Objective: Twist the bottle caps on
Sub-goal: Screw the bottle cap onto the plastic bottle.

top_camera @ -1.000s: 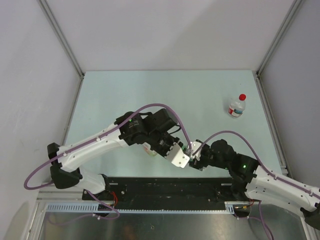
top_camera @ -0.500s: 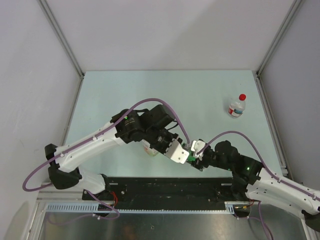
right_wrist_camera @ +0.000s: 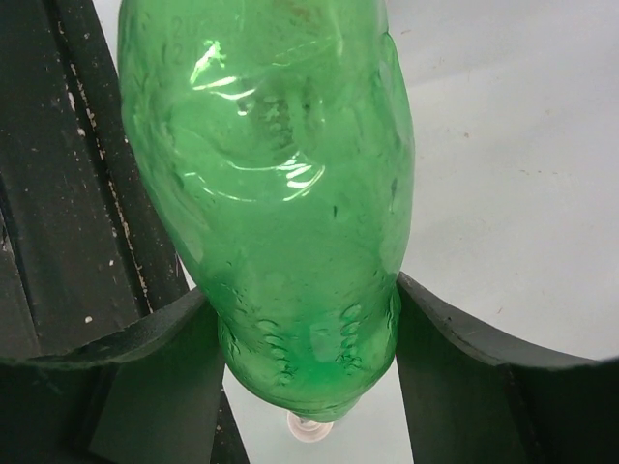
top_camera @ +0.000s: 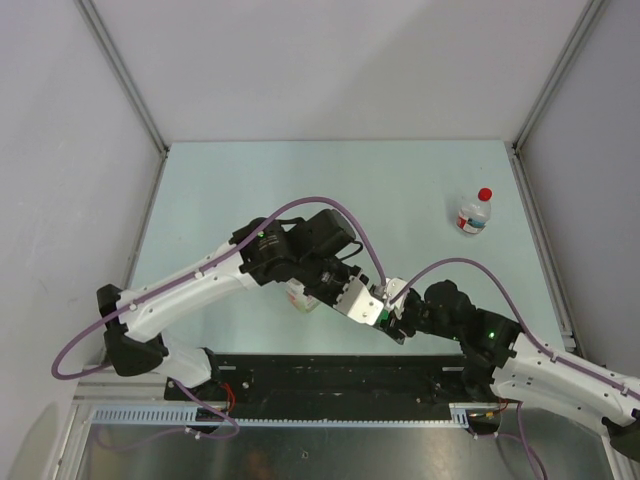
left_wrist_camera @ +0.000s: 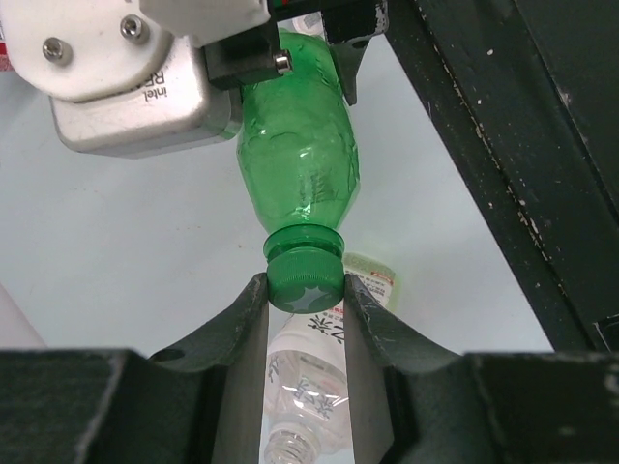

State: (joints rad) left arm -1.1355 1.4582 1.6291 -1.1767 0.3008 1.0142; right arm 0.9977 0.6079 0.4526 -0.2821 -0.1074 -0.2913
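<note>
The table (top_camera: 250,180) looks the same as it did a second ago. My two arms meet over its near edge, the left arm (top_camera: 200,280) reaching in from the left and the right arm (top_camera: 540,365) from the right. Their meeting point has hardly moved since a second ago, and neither has the left elbow. A sliver of green shows between the wrists, as it did then.

The green bottle (left_wrist_camera: 300,164) is held off the table between the two tools. The right gripper (right_wrist_camera: 305,338) is clamped around its body, a finger pressing each side. The wider clear bottle (top_camera: 302,298) sits under the left wrist, mostly hidden from above; on the left wrist view I see it below the fingers, its neck open. The small clear bottle (top_camera: 473,215) stands far right, well apart, and has not moved.

The left gripper (left_wrist_camera: 306,300) is clenched on the green cap (left_wrist_camera: 306,280), which sits on the green bottle's neck. The red cap (top_camera: 485,194) is on the small clear bottle, as before. I cannot pick out the white cap in any view.
</note>
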